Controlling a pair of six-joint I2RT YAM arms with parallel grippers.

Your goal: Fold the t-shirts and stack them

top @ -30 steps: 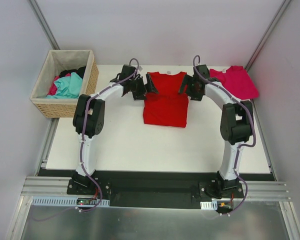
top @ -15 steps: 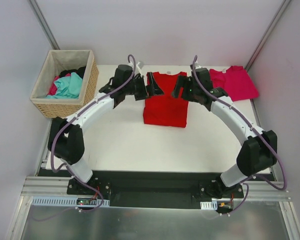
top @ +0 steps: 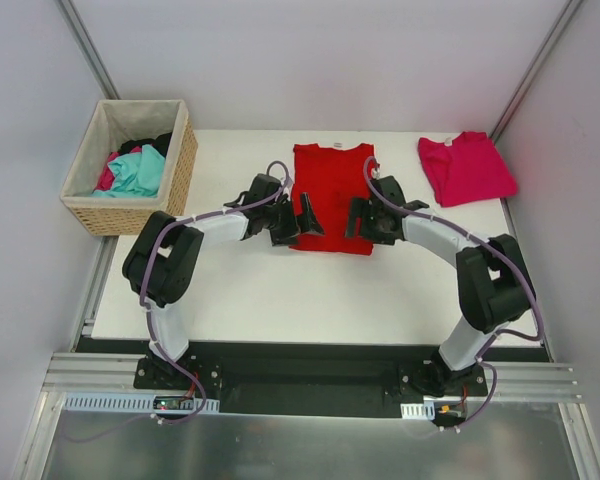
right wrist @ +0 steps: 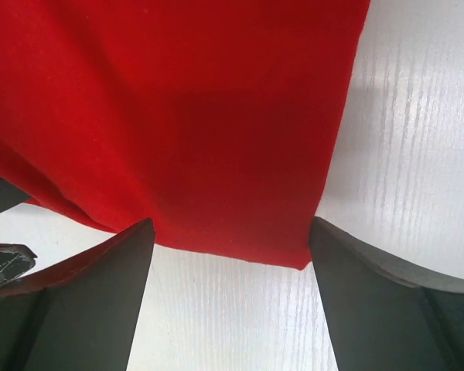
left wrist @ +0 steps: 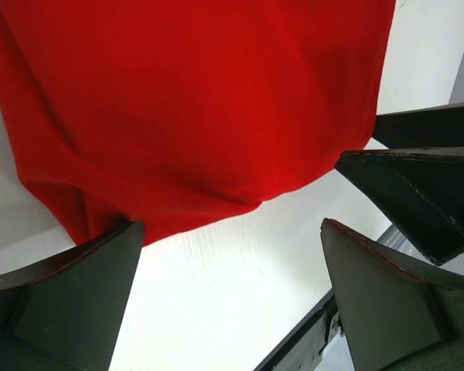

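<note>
Left gripper (top: 302, 214) and right gripper (top: 359, 217) are held spread, empty, at near corners of the red t-shirt (top: 330, 185) on the table (top: 240, 290); sleeves seem folded in, while its final fold and stacking with the magenta t-shirt (top: 467, 167) are judged undone.

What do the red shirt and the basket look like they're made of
Red t-shirt: soft matte cloth, probably a cotton knit; it wrinkles and lies limp on the table. Basket: woven wicker or straw, judging by the tan weave on its walls.
</note>
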